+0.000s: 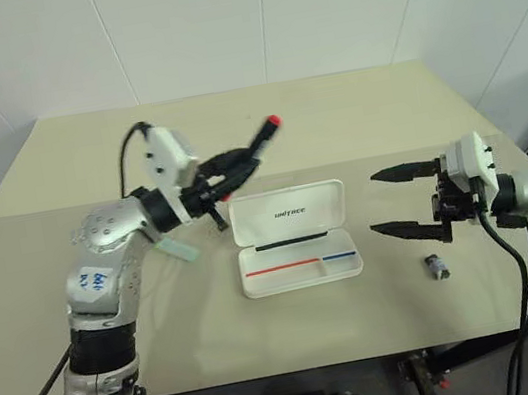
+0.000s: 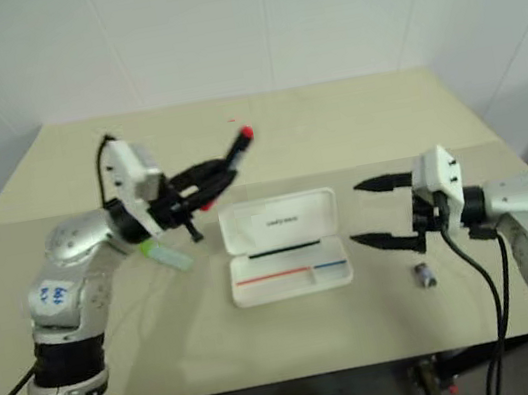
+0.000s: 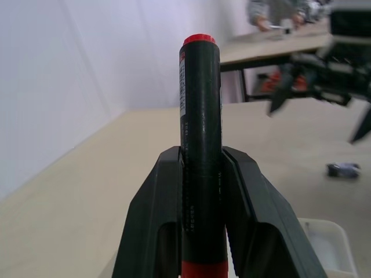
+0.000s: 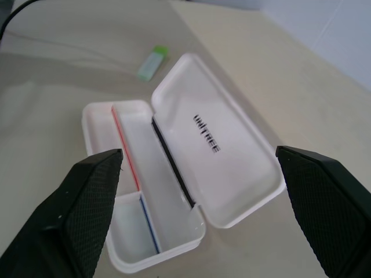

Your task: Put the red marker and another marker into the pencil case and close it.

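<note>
The left gripper (image 1: 239, 169) grasps the black-bodied, red-capped red marker (image 1: 265, 134) above the surface (image 1: 351, 112), left of the open white pencil case (image 1: 294, 238). The right gripper's (image 1: 408, 200) fingers are spread, empty.

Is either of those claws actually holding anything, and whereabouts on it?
The left gripper pinches the slim black-and-red marker around its black barrel, the red-tipped end sticking out. The right gripper is open, holding nothing.
</note>
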You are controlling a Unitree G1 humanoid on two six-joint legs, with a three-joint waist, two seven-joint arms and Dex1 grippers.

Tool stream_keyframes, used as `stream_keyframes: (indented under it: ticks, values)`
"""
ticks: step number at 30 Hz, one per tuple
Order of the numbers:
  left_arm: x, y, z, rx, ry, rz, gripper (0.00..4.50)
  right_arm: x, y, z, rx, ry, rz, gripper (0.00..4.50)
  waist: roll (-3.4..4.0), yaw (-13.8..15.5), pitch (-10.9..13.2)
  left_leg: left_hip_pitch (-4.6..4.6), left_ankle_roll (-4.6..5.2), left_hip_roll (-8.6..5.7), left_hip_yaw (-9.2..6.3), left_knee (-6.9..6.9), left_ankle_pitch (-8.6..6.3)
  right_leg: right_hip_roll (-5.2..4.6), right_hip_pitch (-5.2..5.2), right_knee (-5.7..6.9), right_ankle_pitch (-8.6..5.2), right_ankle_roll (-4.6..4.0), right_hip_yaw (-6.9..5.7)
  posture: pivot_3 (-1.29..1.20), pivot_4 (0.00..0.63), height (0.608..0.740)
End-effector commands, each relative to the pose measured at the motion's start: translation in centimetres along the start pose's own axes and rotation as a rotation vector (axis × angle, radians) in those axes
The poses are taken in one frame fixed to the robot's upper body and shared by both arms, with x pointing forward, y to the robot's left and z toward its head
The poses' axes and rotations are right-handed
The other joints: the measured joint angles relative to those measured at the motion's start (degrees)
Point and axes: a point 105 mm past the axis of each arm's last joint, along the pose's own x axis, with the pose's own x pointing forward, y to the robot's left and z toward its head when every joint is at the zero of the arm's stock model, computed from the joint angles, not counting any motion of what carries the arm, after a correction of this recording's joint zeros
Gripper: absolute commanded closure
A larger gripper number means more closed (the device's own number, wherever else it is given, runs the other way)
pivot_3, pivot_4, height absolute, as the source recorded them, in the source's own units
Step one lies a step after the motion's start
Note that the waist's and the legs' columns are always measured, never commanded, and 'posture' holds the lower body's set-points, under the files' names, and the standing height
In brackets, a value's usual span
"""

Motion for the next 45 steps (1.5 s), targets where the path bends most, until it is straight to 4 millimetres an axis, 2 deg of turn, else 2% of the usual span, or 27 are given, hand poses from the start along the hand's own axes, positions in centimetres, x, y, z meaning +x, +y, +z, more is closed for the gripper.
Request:
stream_keyframes:
  ticks: [1,6,16,27,36,45]
  values:
    - [0.6,-0.3,-0.4,0.047,0.015,-0.058,3.89,-1.6,-0.3,1.1,-0.037,0.01,-0.076,0.0,0.0,0.2,0.0,0.0,0.01,0.0,0.0,0.0,0.01,0.01,0.0,0.0,-0.01,-0.02,0.0,0.0,0.15,0.74]
    - [1.3,-1.3,-3.1,0.063,0.142,-0.137,3.89,-2.3,0.4,0.9,-0.037,0.04,-0.106,0.0,0.0,0.6,0.0,-0.01,0.02,0.0,0.01,0.0,0.01,0.0,0.0,0.0,-0.01,-0.02,0.01,0.0,0.15,0.74]
    - [2.5,-4.1,-6.0,0.081,0.216,-0.306,3.89,-2.4,1.0,0.8,-0.032,0.047,-0.137,0.0,0.01,1.2,0.0,-0.02,0.03,0.0,0.01,0.0,0.01,0.0,-0.01,0.01,-0.02,-0.02,0.01,0.0,0.15,0.74]
    - [3.6,-5.3,-9.9,0.038,0.3,-0.348,3.89,-1.9,1.6,0.5,-0.005,0.043,-0.118,0.0,0.01,1.5,0.0,-0.02,0.05,-0.01,0.01,0.02,0.02,0.0,0.0,0.03,-0.02,-0.02,0.01,0.0,0.15,0.74]
    - [4.1,-5.3,-11.8,0.09,0.379,-0.353,3.89,-0.2,3.6,0.8,0.031,-0.001,-0.034,0.0,0.01,1.8,0.0,-0.01,0.05,-0.01,0.0,0.02,0.03,0.0,0.0,0.06,-0.02,-0.02,0.01,0.0,0.15,0.74]
    - [4.6,-5.7,-12.4,0.102,0.394,-0.349,3.89,-0.1,3.8,1.0,0.025,-0.009,-0.042,0.0,0.01,2.5,0.0,-0.01,0.05,-0.01,0.0,0.07,0.03,0.0,0.0,0.1,-0.02,-0.02,0.01,0.0,0.15,0.74]
